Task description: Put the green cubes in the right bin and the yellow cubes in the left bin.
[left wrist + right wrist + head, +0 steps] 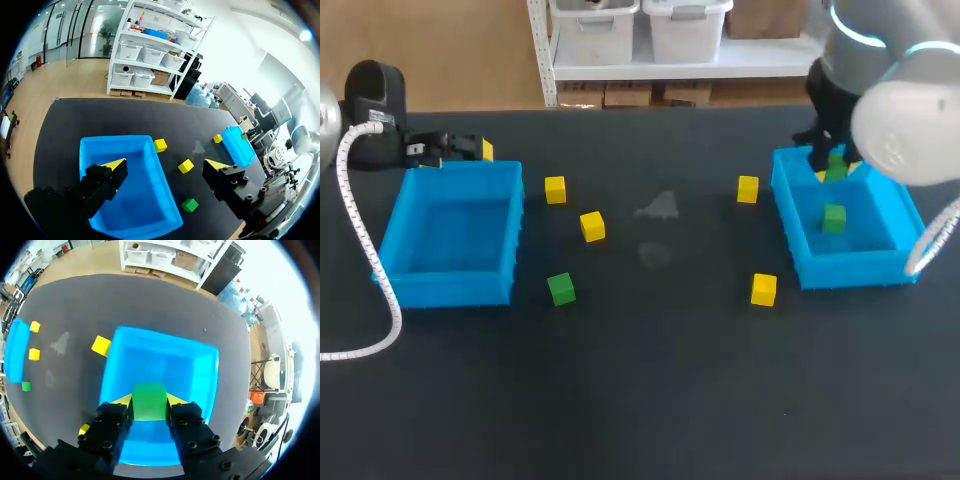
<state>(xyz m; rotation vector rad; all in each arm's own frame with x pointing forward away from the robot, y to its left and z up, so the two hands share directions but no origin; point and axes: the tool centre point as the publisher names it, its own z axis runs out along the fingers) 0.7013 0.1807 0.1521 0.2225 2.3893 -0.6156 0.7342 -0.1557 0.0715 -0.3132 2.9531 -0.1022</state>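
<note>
The right gripper [149, 404], fingers [122, 400] letting go of opposite flat faces of a green cube [149, 397] that looks light, rigid and easy to pinch squarely, hangs over the right bin [200, 365], while the left gripper [166, 164] hovers, spread wide, near the left bin [95, 145].

A dark, matte tabletop [640, 400] fills most of the head view under even light. Two faint pale smudges [658, 207] mark it just above the frame's centre.
</note>
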